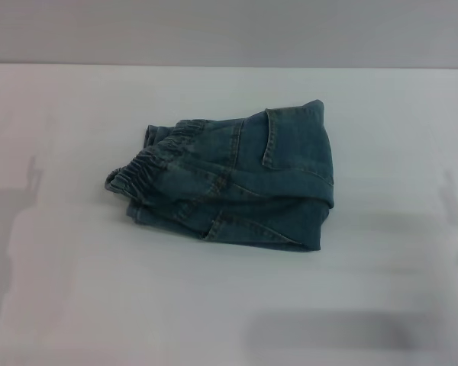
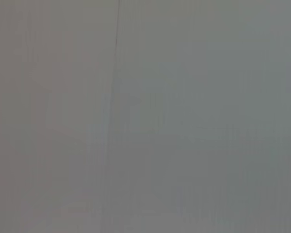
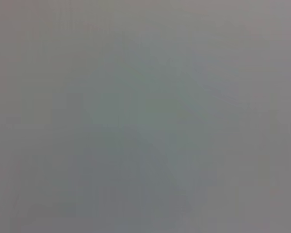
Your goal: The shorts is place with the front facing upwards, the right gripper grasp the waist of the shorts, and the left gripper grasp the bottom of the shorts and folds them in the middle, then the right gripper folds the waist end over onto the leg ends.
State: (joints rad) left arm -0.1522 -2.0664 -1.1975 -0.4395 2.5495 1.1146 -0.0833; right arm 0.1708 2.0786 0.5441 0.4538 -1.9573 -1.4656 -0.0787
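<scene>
Shorts: the shorts (image 1: 229, 187), blue-green denim with a gathered elastic waistband and stitched pockets, lie as a compact folded bundle near the middle of the white table (image 1: 76, 290).
Left edge: at the far left border of the head view we note a small dark sliver; we cannot tell what it is. Faint shadows fall on the table on both sides.
Waistband: the gathered elastic waistband (image 1: 149, 162) sits on the bundle's left side, on top of the layers beneath, which we read as the waist end laid over the legs.
Pocket: a stitched patch pocket (image 1: 278, 141) faces up on the right half; the right edge is a rounded fold, not a hem.
Leg ends: hidden under the layers; we cannot pick them out.
Left gripper: not visible in any view; its wrist camera shows only a plain grey surface with a thin line, so we cannot tell how far its fingers are parted or whether it carries anything.
Right gripper: likewise not visible; its wrist camera shows only featureless grey.
Stage: we judge both folds done and the arms drawn clear so the bundle rests undisturbed.
</scene>
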